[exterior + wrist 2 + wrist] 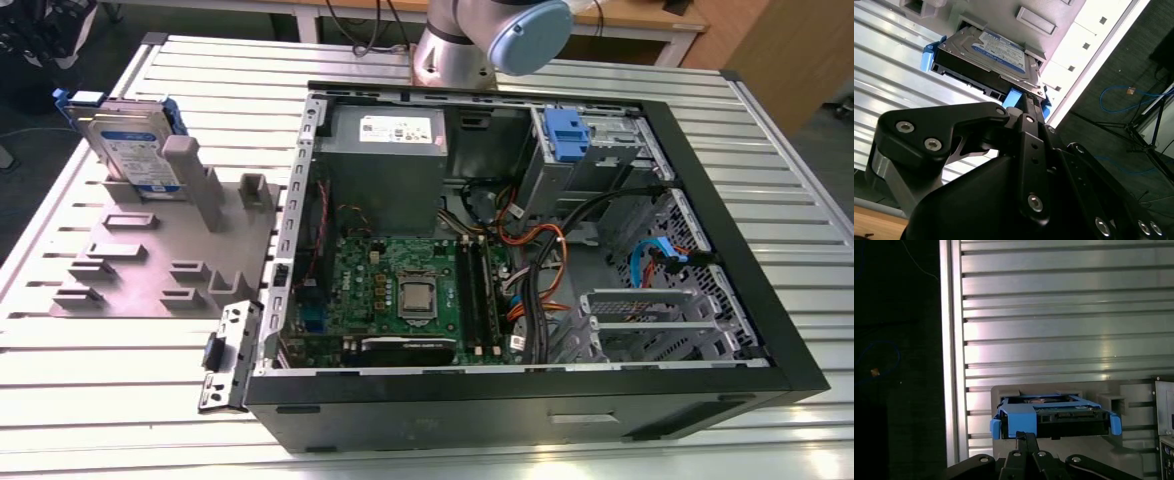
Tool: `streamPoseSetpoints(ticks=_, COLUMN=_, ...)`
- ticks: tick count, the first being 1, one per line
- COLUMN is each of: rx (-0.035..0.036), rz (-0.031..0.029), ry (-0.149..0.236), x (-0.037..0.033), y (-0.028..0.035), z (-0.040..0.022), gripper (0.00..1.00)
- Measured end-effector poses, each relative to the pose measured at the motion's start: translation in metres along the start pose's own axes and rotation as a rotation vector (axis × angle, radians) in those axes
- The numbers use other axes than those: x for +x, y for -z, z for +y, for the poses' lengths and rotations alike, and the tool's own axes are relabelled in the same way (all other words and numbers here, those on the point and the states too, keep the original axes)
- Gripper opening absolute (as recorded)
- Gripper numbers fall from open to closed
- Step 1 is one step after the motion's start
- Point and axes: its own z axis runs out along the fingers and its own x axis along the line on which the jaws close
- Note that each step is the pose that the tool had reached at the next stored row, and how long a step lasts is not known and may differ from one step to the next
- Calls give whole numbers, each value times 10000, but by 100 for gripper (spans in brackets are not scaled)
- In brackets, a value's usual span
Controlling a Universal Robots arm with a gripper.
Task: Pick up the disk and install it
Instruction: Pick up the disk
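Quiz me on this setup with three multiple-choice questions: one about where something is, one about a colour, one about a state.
1. Where is the disk? A in the grey fixture; B inside the computer case; C on the floor.
2. Its bracket's colour? A red; B blue; C green.
3. The computer case is: A closed; B open; C upside down.
Answers: A, it stands upright in the fixture beside the case; B, blue shows in both wrist views; B, the motherboard is exposed.
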Motion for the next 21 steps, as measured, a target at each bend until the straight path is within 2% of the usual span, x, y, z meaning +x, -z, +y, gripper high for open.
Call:
streamPoseSetpoints(ticks=12, rx=0, rz=2, ry=36, x=0, y=0, z=0, gripper=11)
streamPoseSetpoints(ticks=21, rx=-2, rz=21, ry=489, x=0, y=0, z=0, gripper=11)
